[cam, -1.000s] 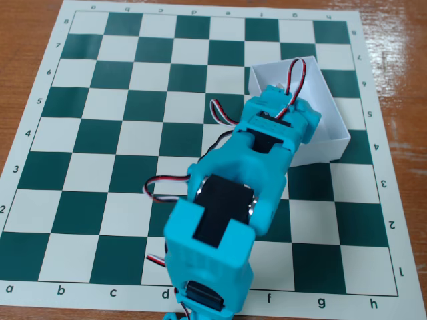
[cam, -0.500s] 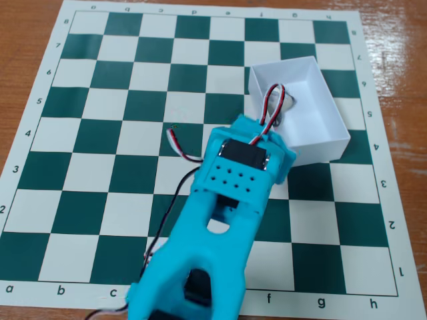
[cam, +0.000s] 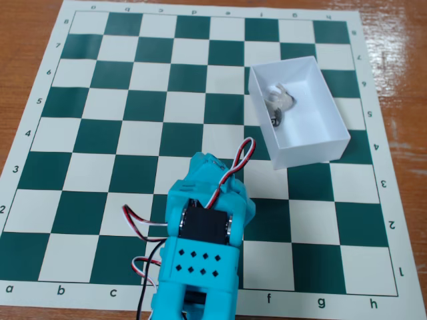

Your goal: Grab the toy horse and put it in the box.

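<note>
The toy horse point(cam: 280, 103), a tiny white-and-grey figurine, lies on its side inside the white open-top box point(cam: 308, 155), near the box's far left wall. The box stands on the right part of the chessboard, around files f to g. My cyan arm point(cam: 203, 253) is folded at the bottom centre, about two squares to the near left of the box. Its gripper end point(cam: 212, 167) points down at the board. The arm's body hides the fingers, so I cannot tell whether they are open or shut. Nothing shows in the gripper.
A green-and-white chessboard mat point(cam: 100, 133) covers the wooden table point(cam: 27, 40). Red, white and black cables point(cam: 137, 223) loop out on the arm's left side. No other objects stand on the board.
</note>
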